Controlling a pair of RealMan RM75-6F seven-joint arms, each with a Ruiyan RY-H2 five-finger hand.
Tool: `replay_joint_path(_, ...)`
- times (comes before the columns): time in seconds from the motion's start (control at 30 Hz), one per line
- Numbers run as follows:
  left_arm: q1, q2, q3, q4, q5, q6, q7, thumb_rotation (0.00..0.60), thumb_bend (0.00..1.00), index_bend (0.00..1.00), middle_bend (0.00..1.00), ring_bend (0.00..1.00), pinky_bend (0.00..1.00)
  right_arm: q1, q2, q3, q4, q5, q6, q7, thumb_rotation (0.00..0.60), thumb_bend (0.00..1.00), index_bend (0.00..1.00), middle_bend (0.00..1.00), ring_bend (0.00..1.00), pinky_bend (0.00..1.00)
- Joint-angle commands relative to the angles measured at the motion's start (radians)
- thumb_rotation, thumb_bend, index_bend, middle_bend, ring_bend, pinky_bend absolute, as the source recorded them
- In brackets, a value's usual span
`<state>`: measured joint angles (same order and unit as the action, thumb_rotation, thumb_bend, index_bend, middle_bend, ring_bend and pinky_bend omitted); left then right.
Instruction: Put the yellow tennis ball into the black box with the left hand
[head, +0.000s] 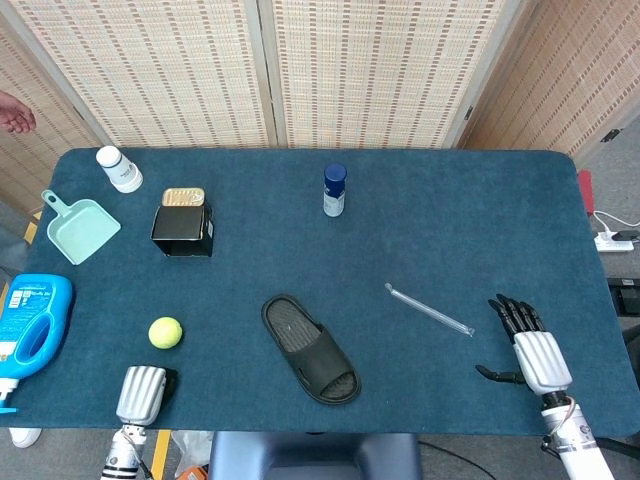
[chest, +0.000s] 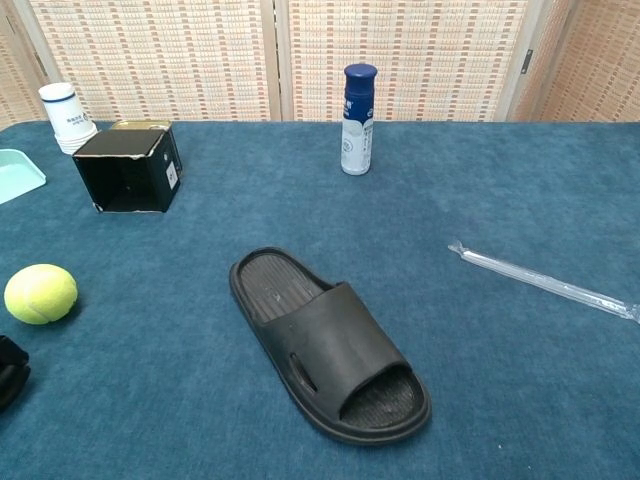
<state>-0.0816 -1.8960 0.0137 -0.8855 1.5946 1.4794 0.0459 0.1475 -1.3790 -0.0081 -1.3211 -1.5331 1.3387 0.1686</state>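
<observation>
The robot's left hand (head: 143, 393) sits at the near table edge, its silver back turned to the head camera so its fingers are hidden, and the chest view catches only a dark sliver of it at the bottom-left corner (chest: 10, 370); whether it is spread or clenched cannot be told. It is just short of the yellow tennis ball (head: 165, 332), apart from it. The ball (chest: 40, 293) rests on the cloth, well apart from the black open-fronted box (head: 183, 227), which lies on its side further back with a gold tin (head: 184, 197) touching its rear. The right hand (head: 527, 340) lies near the right front corner with its dark fingers (head: 516, 314) stretched flat and apart, grasping nothing; the chest view does not show it. The dark blue felt-covered table (head: 450, 220) stands before woven reed screens (head: 360, 70). Both views show a black rubber slipper (chest: 328, 345), a blue-capped white spray bottle (chest: 357, 119), a clear wrapped straw (chest: 545, 280) and a stack of white paper cups (chest: 66, 117). The mint green dustpan (head: 80, 226) is cut off by the chest frame, and only the head view shows the blue detergent jug (head: 32, 325) at the left edge and a person's hand (head: 14, 112) cropped at the far left.
</observation>
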Motion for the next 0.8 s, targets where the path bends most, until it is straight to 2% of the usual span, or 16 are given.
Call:
replay_joint_path(0.03, -0.020, -0.021, -0.012, 0.007, -0.013, -0.027, 0.019, 0.600, 0.69, 1.00, 1.00, 1.00, 1.00, 0.000, 0.001, 0.000, 0.000, 0.001, -0.001, 0.001, 0.600, 0.00, 0.00, 0.00, 0.00, 0.00)
replay_joint_path(0.53, -0.129, -0.053, -0.101, 0.088, -0.077, -0.106, -0.012, 0.600, 0.69, 1.00, 1.00, 1.00, 1.00, -0.001, 0.007, 0.002, 0.003, 0.006, -0.001, 0.020, 0.600, 0.00, 0.00, 0.00, 0.00, 0.00)
replay_joint_path(0.8, -0.189, -0.067, -0.116, 0.166, -0.088, -0.152, -0.038, 0.600, 0.69, 1.00, 1.00, 1.00, 1.00, -0.003, 0.004, 0.001, -0.002, 0.007, 0.002, 0.004, 0.600, 0.00, 0.00, 0.00, 0.00, 0.00)
